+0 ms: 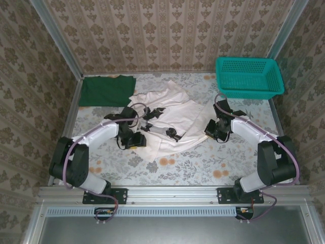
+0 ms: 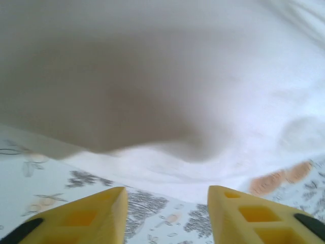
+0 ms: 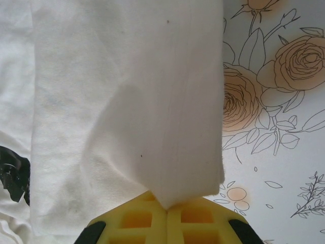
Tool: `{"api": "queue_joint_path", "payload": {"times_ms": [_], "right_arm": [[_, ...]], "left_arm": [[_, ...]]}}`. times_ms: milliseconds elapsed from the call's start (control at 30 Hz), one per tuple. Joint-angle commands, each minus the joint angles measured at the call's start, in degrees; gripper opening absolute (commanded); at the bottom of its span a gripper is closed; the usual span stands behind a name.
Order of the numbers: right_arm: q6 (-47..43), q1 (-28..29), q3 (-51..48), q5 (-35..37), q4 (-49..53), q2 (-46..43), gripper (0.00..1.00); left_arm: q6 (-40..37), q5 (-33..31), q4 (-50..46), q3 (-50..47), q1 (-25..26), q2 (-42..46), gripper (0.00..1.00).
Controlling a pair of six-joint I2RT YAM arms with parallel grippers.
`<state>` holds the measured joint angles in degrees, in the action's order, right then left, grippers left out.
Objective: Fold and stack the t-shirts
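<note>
Cloth this thin is light and limp, so I judge it will sag and crease from any single hold; hems and corners are the places to pinch. The off-white t-shirt [image 1: 175,104] lies rumpled on the counter [image 1: 203,168], left of the teal basket [image 1: 252,92] and nearer the arms. The dark green t-shirt [image 1: 106,90] sits folded far left of the basket, along the same back edge. The right gripper [image 3: 167,203] is clamped on the white shirt's basket-side edge. The left gripper [image 2: 166,195] has its jaws apart and empty, at the shirt's side away from the basket.
</note>
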<state>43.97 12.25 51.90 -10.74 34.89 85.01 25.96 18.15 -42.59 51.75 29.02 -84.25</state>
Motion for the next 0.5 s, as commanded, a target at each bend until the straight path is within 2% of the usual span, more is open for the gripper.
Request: {"api": "queue_joint_path", "payload": {"times_ms": [0, 200, 467], "right_arm": [[0.9, -0.2, 1.2, 0.3, 0.9, 0.5, 0.0], [0.3, -0.2, 1.8, -0.8, 0.9, 0.9, 0.0], [-0.4, -0.1, 1.5, -1.9, 0.7, 1.0, 0.0]], "left_arm": [[-3.8, -0.6, -0.2, -0.7, 5.6, 0.3, 0.49], [-2.7, -7.0, -0.8, 0.5, 15.0, -6.1, 0.51], [-1.1, -11.6, -0.2, 1.9, 20.8, -12.6, 0.5]]}}
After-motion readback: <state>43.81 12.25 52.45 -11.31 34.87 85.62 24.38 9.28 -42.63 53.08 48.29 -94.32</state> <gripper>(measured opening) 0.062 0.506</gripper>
